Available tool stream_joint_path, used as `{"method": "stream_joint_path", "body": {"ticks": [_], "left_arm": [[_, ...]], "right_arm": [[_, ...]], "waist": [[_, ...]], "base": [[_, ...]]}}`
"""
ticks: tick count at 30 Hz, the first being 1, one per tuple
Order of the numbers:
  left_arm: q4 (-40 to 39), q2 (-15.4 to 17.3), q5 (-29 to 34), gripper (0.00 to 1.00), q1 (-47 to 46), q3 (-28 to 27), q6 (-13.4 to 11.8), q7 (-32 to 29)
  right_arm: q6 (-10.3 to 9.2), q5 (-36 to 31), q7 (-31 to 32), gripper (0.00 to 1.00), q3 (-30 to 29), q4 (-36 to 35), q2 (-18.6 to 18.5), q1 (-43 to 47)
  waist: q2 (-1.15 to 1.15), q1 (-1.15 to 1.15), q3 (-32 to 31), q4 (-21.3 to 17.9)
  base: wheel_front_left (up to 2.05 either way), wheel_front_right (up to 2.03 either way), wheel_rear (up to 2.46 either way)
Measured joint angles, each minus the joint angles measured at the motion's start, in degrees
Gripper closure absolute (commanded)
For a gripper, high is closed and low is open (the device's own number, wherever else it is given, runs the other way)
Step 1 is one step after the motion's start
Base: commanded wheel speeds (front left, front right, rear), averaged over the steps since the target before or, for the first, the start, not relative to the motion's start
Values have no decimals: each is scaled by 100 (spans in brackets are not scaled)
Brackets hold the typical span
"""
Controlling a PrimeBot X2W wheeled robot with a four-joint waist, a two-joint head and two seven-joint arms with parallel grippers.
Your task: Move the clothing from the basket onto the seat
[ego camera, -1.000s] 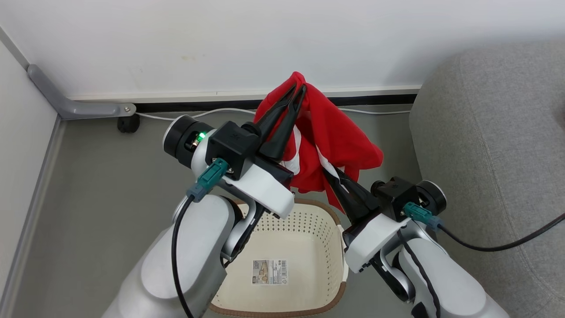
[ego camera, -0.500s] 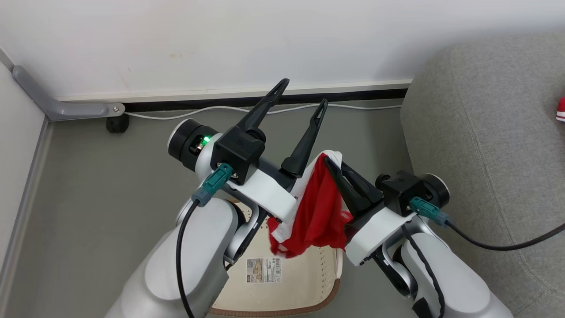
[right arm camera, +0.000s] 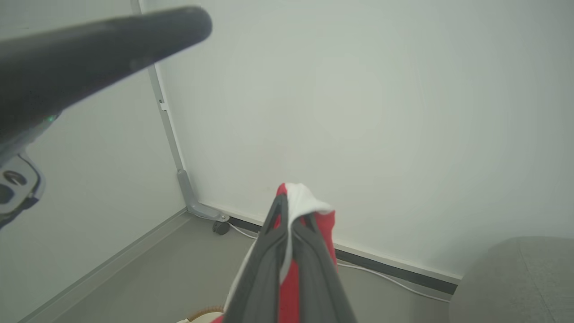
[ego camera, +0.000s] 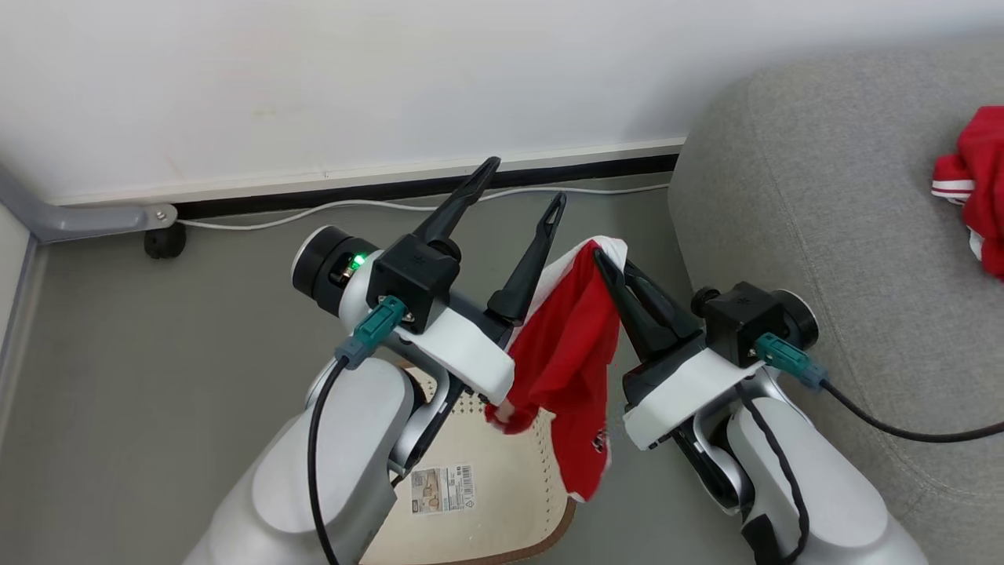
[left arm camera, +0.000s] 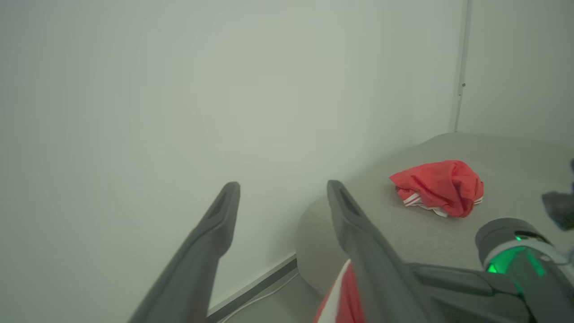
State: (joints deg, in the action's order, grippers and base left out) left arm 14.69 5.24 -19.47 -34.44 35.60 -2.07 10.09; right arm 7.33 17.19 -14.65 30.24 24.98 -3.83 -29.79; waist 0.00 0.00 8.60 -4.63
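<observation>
A red garment of the clothing with white trim hangs from my right gripper, which is shut on its top edge; the same pinch shows in the right wrist view, gripper, fabric. It dangles over the cream basket, whose bottom shows a barcode sticker. My left gripper stands open and empty just left of the garment, fingers spread in its wrist view. Another red garment lies on the grey seat, also.
A white wall with baseboard and a white cable runs behind. A grey metal bracket with a small black caster sits at the left corner. Bare grey floor lies left of the basket.
My left gripper opened and let go of the garment, which dropped to hang from the right gripper alone. The camera turned right, bringing more of the seat and its garment into view.
</observation>
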Motion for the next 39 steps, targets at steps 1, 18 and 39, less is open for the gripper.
{"method": "stream_joint_path", "body": {"ticks": [1,18,39], "left_arm": [[16,13,-12,0,10,7,0,1],[541,135,-437,0,480,64,314,207],[748,177,-587,0,715,-83,511,412]], "right_arm": [[0,0,0,100,-22,-24,0,1],[0,-48,0,100,-481,-502,7,109],[0,-44,0,100,-670,-1196,-185,162]], "waist": [[0,0,-8,-45],[0,0,-228,-1095],[0,0,-449,-2421]], "base": [[0,0,0],[0,0,0],[0,0,0]]}}
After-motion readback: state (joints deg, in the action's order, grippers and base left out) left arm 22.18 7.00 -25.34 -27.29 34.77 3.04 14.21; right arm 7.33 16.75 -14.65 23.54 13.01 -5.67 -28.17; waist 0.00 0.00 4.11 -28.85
